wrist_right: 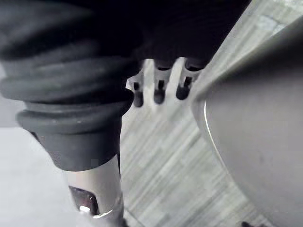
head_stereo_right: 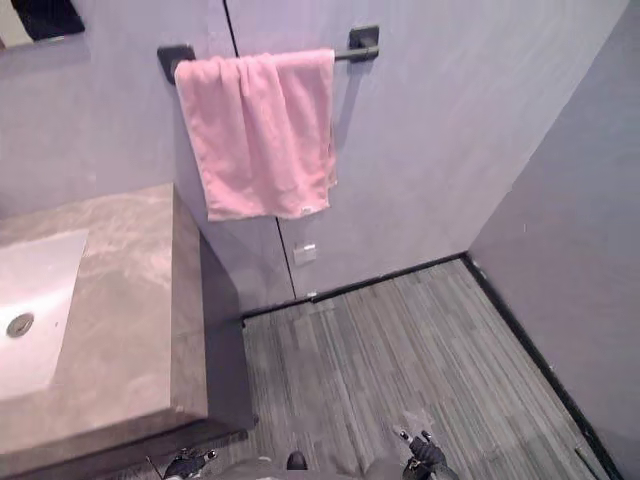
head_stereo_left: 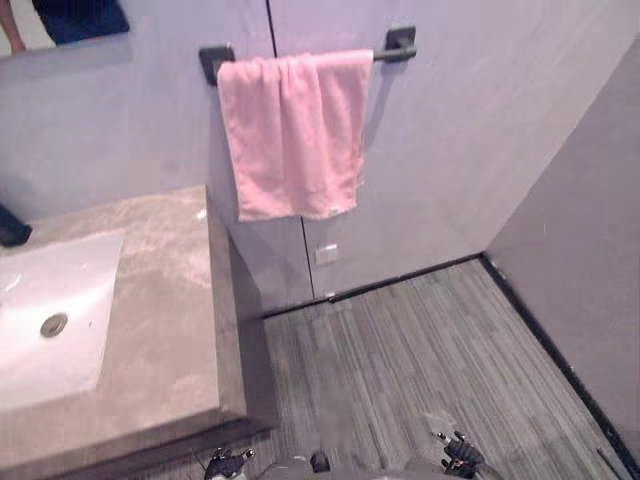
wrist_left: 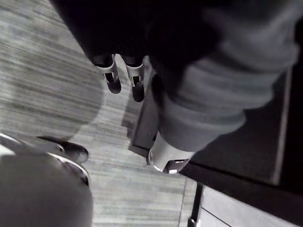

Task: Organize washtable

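The washtable [head_stereo_left: 170,300] is a grey stone counter at the left, with a white sink [head_stereo_left: 60,320] set into it. A pink towel [head_stereo_left: 295,135] hangs spread over a dark bar [head_stereo_left: 395,48] on the wall behind. Both hands hang low in front of me, above the floor. My left hand [head_stereo_left: 228,463] is at the bottom edge near the counter's front corner, and its fingers [wrist_left: 113,78] point down, relaxed and empty. My right hand [head_stereo_left: 460,457] hangs further right over the floor, its fingers [wrist_right: 158,90] straight and empty.
A dark object [head_stereo_left: 10,228] sits at the counter's far left edge, cut off by the view. A mirror [head_stereo_left: 60,20] hangs above it. Grey striped floor [head_stereo_left: 420,360] runs to a side wall [head_stereo_left: 590,250] on the right. A white socket [head_stereo_left: 326,254] is low on the back wall.
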Robot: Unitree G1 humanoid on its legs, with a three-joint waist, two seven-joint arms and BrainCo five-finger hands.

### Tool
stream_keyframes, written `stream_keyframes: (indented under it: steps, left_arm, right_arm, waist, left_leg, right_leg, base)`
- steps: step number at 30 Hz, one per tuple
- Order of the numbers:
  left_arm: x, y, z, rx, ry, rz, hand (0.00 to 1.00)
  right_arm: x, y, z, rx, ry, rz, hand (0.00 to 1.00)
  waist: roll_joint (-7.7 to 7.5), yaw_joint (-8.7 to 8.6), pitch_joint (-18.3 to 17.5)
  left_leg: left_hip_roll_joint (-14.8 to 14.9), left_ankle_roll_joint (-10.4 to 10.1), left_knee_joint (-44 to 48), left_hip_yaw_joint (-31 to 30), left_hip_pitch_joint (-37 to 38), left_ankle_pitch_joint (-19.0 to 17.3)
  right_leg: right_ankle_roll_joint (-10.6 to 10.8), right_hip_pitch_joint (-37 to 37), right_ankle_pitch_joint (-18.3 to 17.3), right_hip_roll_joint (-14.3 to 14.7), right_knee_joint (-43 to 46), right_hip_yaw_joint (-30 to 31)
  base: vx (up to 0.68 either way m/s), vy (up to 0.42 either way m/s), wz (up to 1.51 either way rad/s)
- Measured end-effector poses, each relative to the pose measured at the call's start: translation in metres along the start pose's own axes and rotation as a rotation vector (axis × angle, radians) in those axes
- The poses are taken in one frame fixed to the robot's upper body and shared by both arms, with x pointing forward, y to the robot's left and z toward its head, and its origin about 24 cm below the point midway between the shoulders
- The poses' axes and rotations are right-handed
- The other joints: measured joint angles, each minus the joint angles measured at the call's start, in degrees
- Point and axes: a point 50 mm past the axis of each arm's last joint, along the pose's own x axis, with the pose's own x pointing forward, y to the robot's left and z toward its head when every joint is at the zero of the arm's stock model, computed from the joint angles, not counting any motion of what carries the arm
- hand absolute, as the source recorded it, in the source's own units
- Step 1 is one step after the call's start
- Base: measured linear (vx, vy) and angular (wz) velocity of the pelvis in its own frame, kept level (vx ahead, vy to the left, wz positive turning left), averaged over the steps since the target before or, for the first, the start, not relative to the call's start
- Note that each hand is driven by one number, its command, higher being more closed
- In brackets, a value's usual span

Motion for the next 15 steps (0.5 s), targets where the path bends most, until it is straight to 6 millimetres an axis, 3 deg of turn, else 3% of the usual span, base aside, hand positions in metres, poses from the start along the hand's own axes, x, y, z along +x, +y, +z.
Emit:
stream_keyframes:
  steps: [1,3,5,6,7,8,9,12,15]
  left_arm:
    - [0.000,0.002,-0.003,-0.012,0.023,0.011,0.00]
    - [-0.001,0.002,-0.003,-0.019,0.020,0.010,0.00]
    - [-0.001,0.004,-0.004,-0.018,0.021,0.013,0.00]
    - [-0.001,0.005,-0.005,-0.019,0.029,0.025,0.00]
    - [-0.002,0.006,-0.007,-0.019,0.034,0.035,0.00]
    - [-0.004,0.008,-0.015,-0.031,0.055,0.053,0.00]
    - [-0.004,0.006,-0.016,-0.026,0.062,0.037,0.00]
    - [-0.002,0.000,-0.010,-0.012,0.040,0.015,0.00]
    - [-0.002,0.000,-0.009,-0.048,0.025,0.015,0.00]
  right_arm:
    - [0.000,0.001,-0.001,0.001,0.003,0.004,0.00]
    - [0.000,-0.001,0.000,0.001,0.003,-0.001,0.00]
    - [-0.001,-0.001,-0.003,0.005,0.010,-0.003,0.00]
    - [-0.001,-0.003,-0.004,0.008,0.014,-0.008,0.00]
    - [-0.002,-0.006,-0.006,0.009,0.021,-0.014,0.00]
    - [-0.003,-0.011,-0.009,0.013,0.031,-0.027,0.00]
    - [-0.002,-0.013,-0.003,0.021,0.012,-0.035,0.00]
    - [-0.004,-0.026,-0.003,0.005,0.017,-0.063,0.00]
    - [-0.005,-0.023,-0.006,-0.011,0.029,-0.053,0.00]
  waist:
    - [-0.48,-0.44,-0.25]
    - [0.07,-0.84,0.07]
    - [-0.05,-1.29,0.09]
    - [-0.22,-1.45,0.25]
    - [-0.15,-1.48,0.19]
    - [0.70,-1.34,0.02]
    - [2.24,-1.37,0.94]
    - [0.95,-1.43,1.15]
    - [0.31,-1.86,-0.38]
  left_leg:
    - [0.31,-0.11,-0.65,-0.36,0.98,-0.07]
    - [2.18,-2.09,-0.84,-1.49,1.45,-1.32]
    - [3.52,-3.72,-0.85,-2.42,1.74,-2.34]
    - [4.22,-5.14,-0.81,-3.03,2.76,-3.34]
    - [4.77,-5.90,-0.79,-3.31,3.33,-3.89]
    - [6.73,-7.10,-0.86,-4.16,3.68,-4.57]
    - [7.33,-7.41,-0.88,-5.61,3.74,-4.30]
    - [7.55,-9.27,-1.87,-8.43,6.94,-3.11]
    - [8.36,-9.65,1.14,-10.32,4.74,-2.91]
  right_leg:
    - [-1.26,-1.70,-2.11,0.43,-5.74,-2.02]
    - [-2.05,-3.40,-2.28,3.15,-17.70,-2.18]
    - [-3.06,-4.46,0.93,5.20,-31.46,0.90]
    - [-2.65,-4.49,7.70,5.77,-37.89,3.37]
    - [-2.67,-4.08,10.85,6.16,-39.55,4.07]
    - [-2.92,-2.78,10.81,8.18,-39.68,3.46]
    - [-3.64,-4.19,8.03,8.58,-34.45,2.23]
    - [-5.69,-6.52,-1.28,7.49,-21.31,1.49]
    - [-6.58,-5.98,-6.27,7.06,-19.64,-1.58]
  base:
    - [0.25,-0.085,0.13]
    - [0.21,-0.174,0.25]
    - [0.21,-0.240,0.23]
    - [0.20,-0.231,0.13]
    - [0.29,-0.306,0.05]
    - [0.29,-0.300,0.08]
    - [0.26,-0.291,0.16]
    - [0.22,-0.265,0.41]
    - [0.19,-0.233,0.58]
